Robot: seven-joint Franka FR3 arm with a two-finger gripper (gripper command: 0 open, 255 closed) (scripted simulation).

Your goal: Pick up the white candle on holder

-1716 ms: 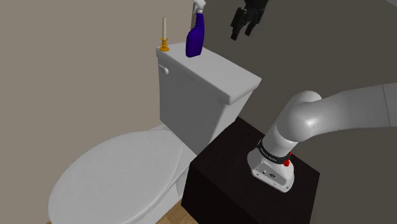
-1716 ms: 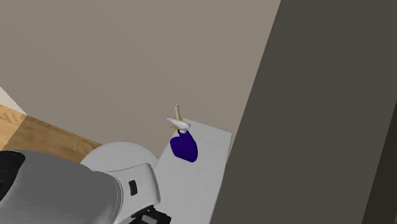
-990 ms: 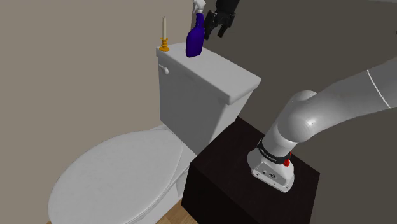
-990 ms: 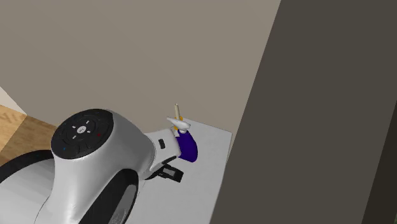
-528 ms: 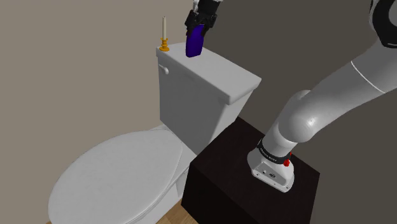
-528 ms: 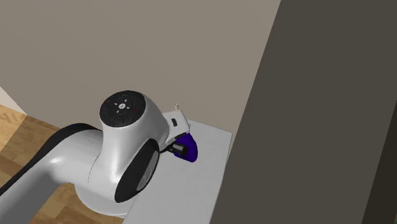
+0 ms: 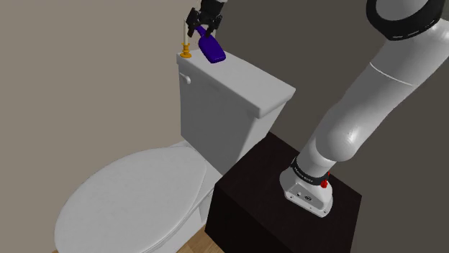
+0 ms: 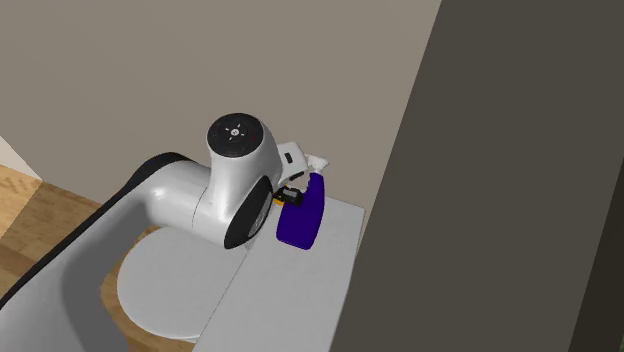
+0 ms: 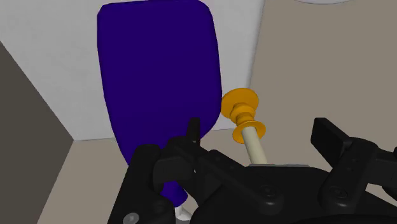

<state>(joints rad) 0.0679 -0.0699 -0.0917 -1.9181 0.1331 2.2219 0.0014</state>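
A white toilet [image 7: 137, 194] with its seat lid down stands against the wall. The white arm [image 7: 374, 100] rises from the dark stand [image 7: 252, 208] and reaches over the tank lid [image 7: 252, 83]. On that lid a deep blue spray bottle [image 7: 212, 50] leans at a tilt. The black gripper [image 7: 201, 29] hangs at the lid's far corner by the wall. Its fingers [image 9: 331, 137] stand wide apart and grip nothing. The cream candle [image 9: 256, 143] rises between them in its orange holder [image 9: 240, 105], just beside the bottle. I cannot tell whether either finger touches it.
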